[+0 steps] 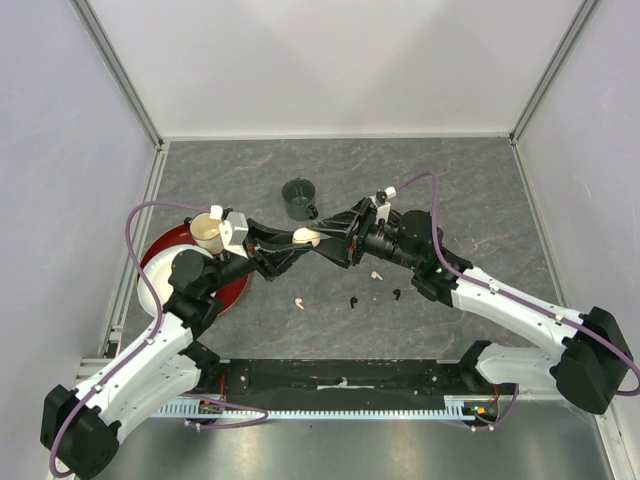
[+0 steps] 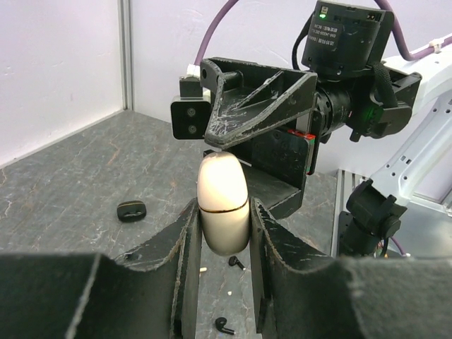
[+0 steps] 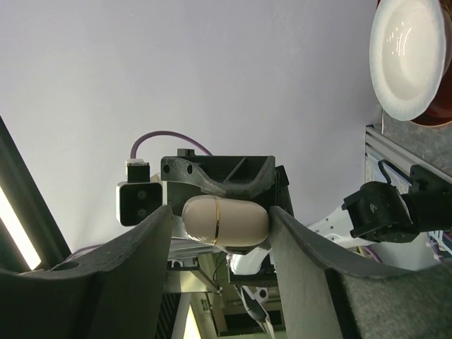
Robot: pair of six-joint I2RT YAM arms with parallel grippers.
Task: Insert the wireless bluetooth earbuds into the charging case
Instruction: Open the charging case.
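The cream-white, egg-shaped plastic charging case [image 1: 306, 237] hangs in the air above the middle of the grey stone-patterned desk [image 1: 470, 190]. The left pincer [image 2: 222, 212] is clenched on its lower half. The case's seam is a thin closed line, so the lid looks shut. The right pincer [image 3: 220, 215] faces it from the opposite side with its 2 fingers spread. They flank the case with visible gaps in the right wrist view, so it reads as released.

The 4 tiny stemmed earbuds lie loose on the desk below and nearer the arm bases: 1 cream-white earbud [image 1: 298, 302], 1 black earbud [image 1: 354, 301], a 2nd cream-white earbud [image 1: 376, 274] and a 2nd black earbud [image 1: 397, 294].

The main risk is the smooth, rounded shell. If the right pincer pries or pulls at the lid off-centre, the case could twist or squirt out of the left pincer and drop among the earbuds, scattering them. A hard squeeze across the seam could also hold the lid shut.

From the left wrist view, a finger of the right pincer sits at the case's top, but actual contact cannot be confirmed. The hinge side is not identifiable. A small dark oval object [image 2: 131, 210] on the desk is too unclear to name.
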